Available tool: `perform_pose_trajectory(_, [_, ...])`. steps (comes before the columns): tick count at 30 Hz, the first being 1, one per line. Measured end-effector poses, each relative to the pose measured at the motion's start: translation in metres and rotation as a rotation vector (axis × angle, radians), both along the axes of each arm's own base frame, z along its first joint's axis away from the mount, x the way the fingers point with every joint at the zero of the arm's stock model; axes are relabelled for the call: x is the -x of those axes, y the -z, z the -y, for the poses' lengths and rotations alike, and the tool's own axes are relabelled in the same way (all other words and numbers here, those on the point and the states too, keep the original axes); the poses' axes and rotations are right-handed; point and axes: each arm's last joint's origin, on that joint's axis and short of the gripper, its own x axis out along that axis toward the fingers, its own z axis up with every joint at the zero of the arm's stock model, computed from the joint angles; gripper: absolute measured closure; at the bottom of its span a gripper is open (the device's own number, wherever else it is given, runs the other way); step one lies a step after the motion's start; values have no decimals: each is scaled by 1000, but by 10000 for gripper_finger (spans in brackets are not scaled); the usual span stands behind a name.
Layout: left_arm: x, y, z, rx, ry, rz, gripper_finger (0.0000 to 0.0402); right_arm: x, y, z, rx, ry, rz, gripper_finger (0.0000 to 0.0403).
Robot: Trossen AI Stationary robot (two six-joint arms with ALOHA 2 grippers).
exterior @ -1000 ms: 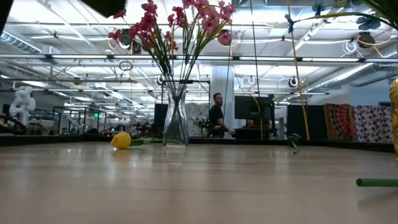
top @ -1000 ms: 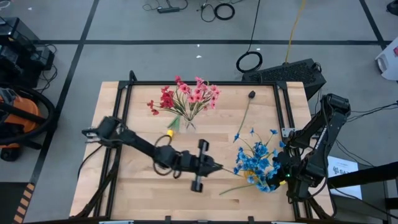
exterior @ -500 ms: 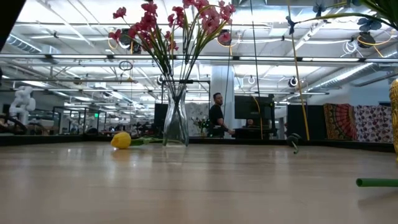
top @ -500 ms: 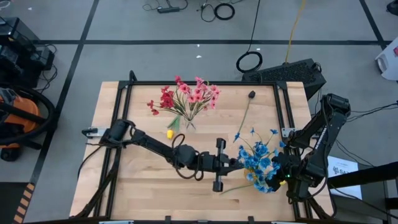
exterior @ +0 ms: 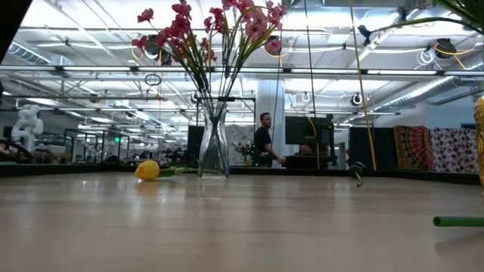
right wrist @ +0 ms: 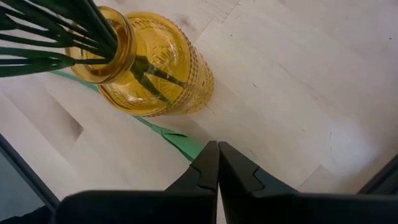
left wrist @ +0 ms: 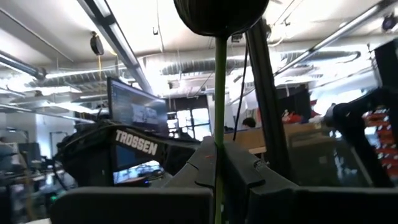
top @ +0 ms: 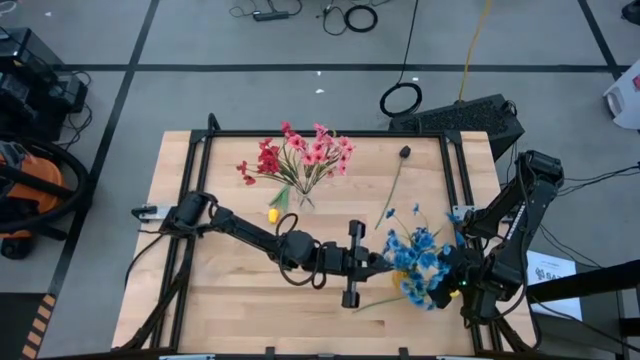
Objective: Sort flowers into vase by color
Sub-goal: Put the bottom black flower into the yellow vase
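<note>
My left gripper (top: pixel 388 265) reaches level across the table's middle to the blue flowers (top: pixel 420 255), which stand in an amber vase (right wrist: pixel 155 68). It is shut on a thin green stem (left wrist: pixel 219 93) whose rounded head (left wrist: pixel 221 15) shows dark against the lit ceiling. My right gripper (right wrist: pixel 217 146) is shut and points down beside the amber vase, over a green leaf (right wrist: pixel 174 140) lying on the table. Red and pink flowers (top: pixel 300 160) stand in a glass vase (exterior: pixel 214 147). A yellow bud (top: pixel 272 213) and a dark bud (top: pixel 405 152) on a long stem lie on the table. My left gripper pinches the green stem (left wrist: pixel 218 140) between its two fingers, some way below the head. The fingers come level from the table's left and lie across the stem. The stem stands upright with its head above the fingers. Its lower end is hidden by the gripper.
A loose green stem (exterior: pixel 457 221) lies on the table near the amber vase, toward the near edge. The right arm's base stands at the table's right edge. Bare wood lies along the near left (top: pixel 200 300). A person stands in the room behind the table.
My left gripper has travelled toward the table's right, from the middle up to the blue flowers, then stayed there. The blue flower heads have shifted a little toward the right edge, and the amber of the vase still shows among them.
</note>
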Motion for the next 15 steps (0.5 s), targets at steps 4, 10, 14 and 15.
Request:
perform_pose_trajectory(4, [-6,-3,3,7,32,21,391,0,0,0,6,-6,-2,403])
perform_pose_trajectory(10, [-19,9,7,-7,31,-15,391,0,0,0,16,-11,19,403])
perform_pose_trajectory(14, [-23,15,8,-10,6,-31,391,-1,0,0,13,-11,21,403])
perform_pose_trajectory(15, [-24,15,8,-23,-8,-42,391,-1,0,0,13,-11,21,403])
